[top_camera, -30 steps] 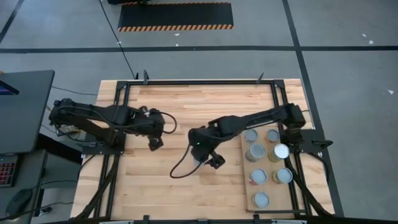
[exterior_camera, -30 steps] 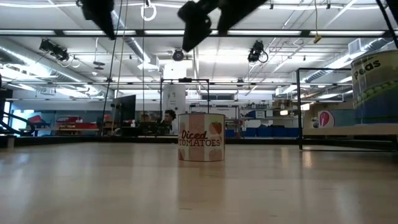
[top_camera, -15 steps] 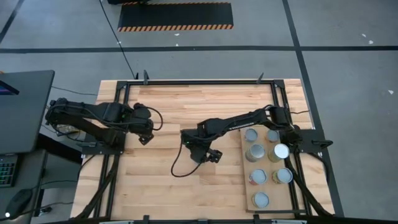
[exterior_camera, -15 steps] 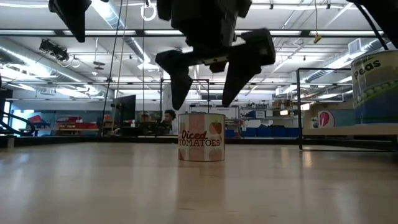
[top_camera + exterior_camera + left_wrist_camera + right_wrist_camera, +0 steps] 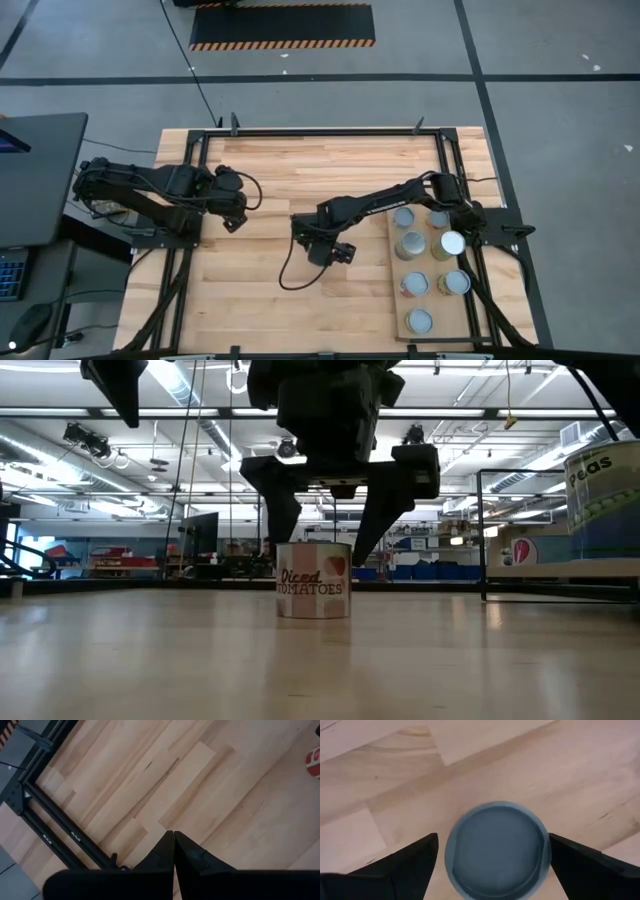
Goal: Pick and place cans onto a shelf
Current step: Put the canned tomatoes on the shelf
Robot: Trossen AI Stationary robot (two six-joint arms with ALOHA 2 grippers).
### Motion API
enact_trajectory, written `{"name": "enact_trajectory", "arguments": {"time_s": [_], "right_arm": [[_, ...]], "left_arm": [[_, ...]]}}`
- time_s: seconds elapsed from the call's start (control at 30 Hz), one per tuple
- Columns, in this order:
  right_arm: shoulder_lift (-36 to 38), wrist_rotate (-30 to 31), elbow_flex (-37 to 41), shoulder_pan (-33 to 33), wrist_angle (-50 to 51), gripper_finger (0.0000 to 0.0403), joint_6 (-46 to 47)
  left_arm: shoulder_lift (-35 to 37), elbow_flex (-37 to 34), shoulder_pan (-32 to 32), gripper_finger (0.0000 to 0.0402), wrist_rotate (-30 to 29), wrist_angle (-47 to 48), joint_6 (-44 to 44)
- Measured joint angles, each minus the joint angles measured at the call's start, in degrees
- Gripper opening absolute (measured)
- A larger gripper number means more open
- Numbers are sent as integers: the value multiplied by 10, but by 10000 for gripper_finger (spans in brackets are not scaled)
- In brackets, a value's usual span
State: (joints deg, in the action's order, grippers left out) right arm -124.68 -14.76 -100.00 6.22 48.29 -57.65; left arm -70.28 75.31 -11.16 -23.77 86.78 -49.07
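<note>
The right claw (image 5: pixel 322 525) stands wide open above a tomato can (image 5: pixel 313 579), one finger on each side, not gripping it. The can stands upright on the table (image 5: pixel 260 290), near the shelf (image 5: pixel 395 300). The left claw (image 5: pixel 233 216) is closed and holds nothing.

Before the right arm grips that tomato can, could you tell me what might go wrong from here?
The right gripper straddles the diced tomatoes can, fingers open beside its rim; a finger landing on the lid could tip it. The shelf already holds seven cans, so placing another may knock a neighbour.
</note>
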Motion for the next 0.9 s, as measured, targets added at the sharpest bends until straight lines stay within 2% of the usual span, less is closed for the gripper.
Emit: {"name": "enact_trajectory", "arguments": {"time_s": [0.27, 0.47, 0.63, 0.8, 0.9], "right_arm": [[0, 3, 20, 2, -7, 364, 56], [4, 25, -14, 11, -5, 351, 220], [5, 43, -47, 19, -12, 352, 491], [5, 103, -50, 23, -9, 353, 871], [5, 123, -50, 24, -9, 353, 1025]], "left_arm": [[0, 0, 0, 11, -2, 0, 17], [0, 0, 0, 11, -2, 0, 18], [0, 0, 0, 11, -5, 0, 46], [0, 0, 0, 11, -30, 0, 66], [0, 0, 0, 11, -39, 0, 79]]}}
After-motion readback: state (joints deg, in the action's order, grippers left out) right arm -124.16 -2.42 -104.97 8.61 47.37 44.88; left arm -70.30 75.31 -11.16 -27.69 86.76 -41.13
